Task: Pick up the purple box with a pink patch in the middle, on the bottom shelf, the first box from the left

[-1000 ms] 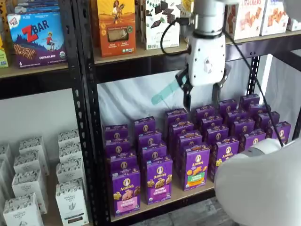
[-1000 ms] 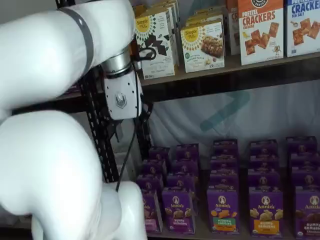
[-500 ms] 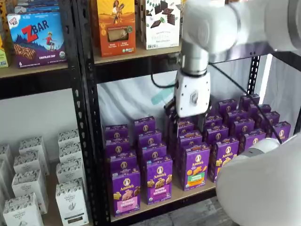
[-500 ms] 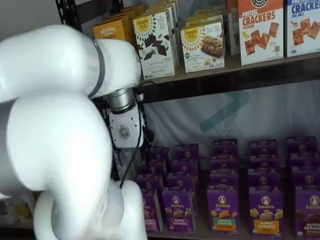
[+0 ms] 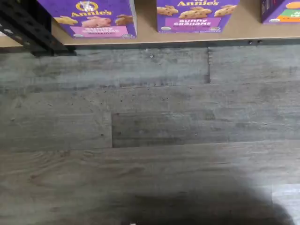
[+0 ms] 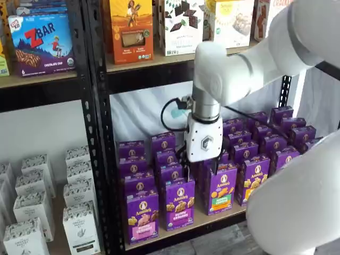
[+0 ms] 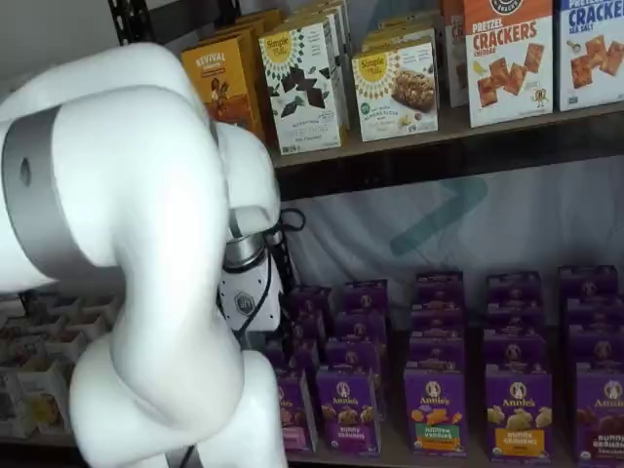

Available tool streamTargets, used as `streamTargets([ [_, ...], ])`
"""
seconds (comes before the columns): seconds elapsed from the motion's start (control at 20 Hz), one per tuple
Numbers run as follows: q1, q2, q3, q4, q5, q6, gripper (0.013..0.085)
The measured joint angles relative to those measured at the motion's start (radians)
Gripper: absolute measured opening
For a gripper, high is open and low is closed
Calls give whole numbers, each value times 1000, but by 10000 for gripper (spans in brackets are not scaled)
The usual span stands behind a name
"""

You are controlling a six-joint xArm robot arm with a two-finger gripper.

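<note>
The purple box with the pink patch stands at the front left of the bottom shelf. The wrist view shows its lower part. In a shelf view it is partly hidden behind the arm. My gripper hangs in front of the purple boxes, above and to the right of the pink-patch box and apart from it. Its two black fingers show a gap between them and hold nothing.
A purple Bunny Grahams box stands right of the target, then one with an orange and green patch. A black shelf upright stands just left of the target. Grey wooden floor lies below the shelf edge. White boxes fill the left bay.
The gripper has moved down and to the left, from just under the upper shelf to in front of the bottom shelf's purple boxes. The boxes have not moved.
</note>
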Motion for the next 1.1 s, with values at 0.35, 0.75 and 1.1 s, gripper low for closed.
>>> streamTargets([
  [0.35, 31, 213, 6, -4, -220, 32, 850],
  [0.75, 57, 496, -56, -41, -444, 90, 850],
  [1.1, 71, 701, -164, -96, -524, 157, 850],
])
